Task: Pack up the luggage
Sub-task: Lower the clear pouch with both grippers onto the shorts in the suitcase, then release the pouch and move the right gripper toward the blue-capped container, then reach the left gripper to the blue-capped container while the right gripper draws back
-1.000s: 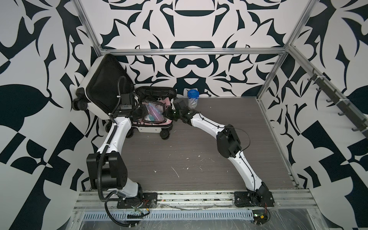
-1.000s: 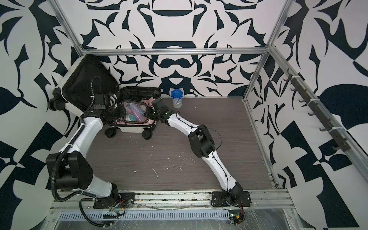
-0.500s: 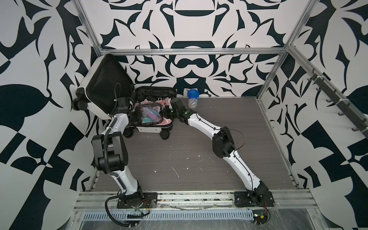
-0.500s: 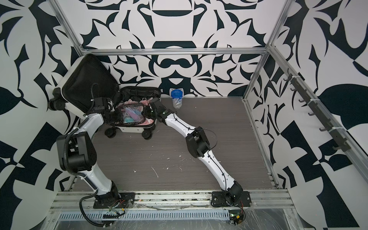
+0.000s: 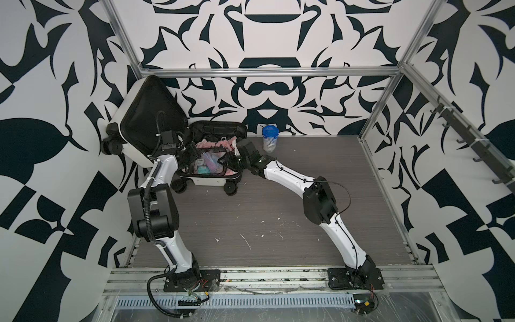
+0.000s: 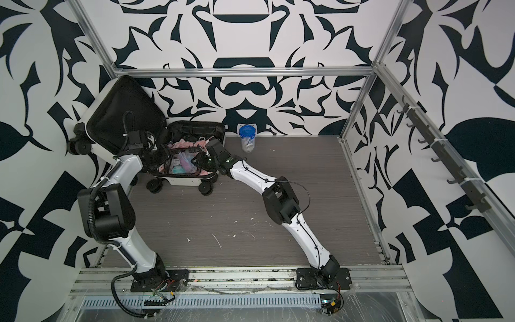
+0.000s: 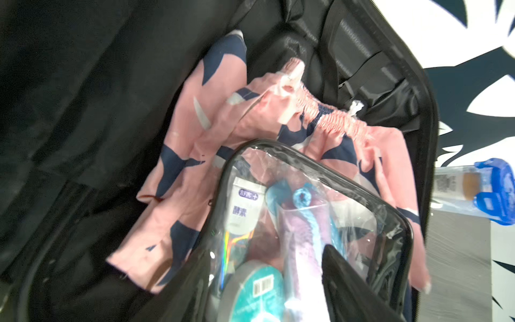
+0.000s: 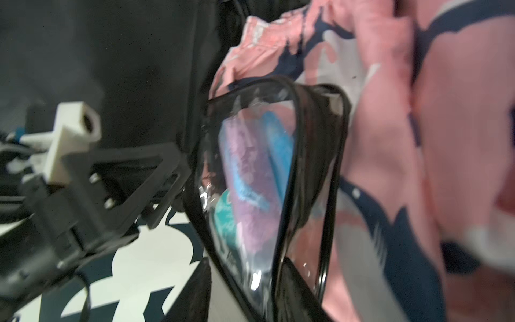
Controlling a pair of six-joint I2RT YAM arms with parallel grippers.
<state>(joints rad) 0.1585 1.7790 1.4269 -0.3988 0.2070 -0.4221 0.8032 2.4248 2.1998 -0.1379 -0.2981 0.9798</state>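
open luggage (image 5: 207, 182) on the surface (image 5: 278, 212), pink cloth (image 5: 216, 143) and clear pouch (image 5: 207, 165) inside it. left pincer (image 5: 192, 156) and right pincer (image 5: 227, 161), both released, straddle the pouch. jar (image 5: 269, 139) beside the luggage looks unpacked; luggage lid (image 5: 150, 122) not yet shut.

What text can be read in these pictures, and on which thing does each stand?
"酵素": on the white tube inside the clear pouch.
Purple badge above it: too blurred.
Barcode on the teal round pack: no digits readable.
Code label on the blue-lidded jar: too small.
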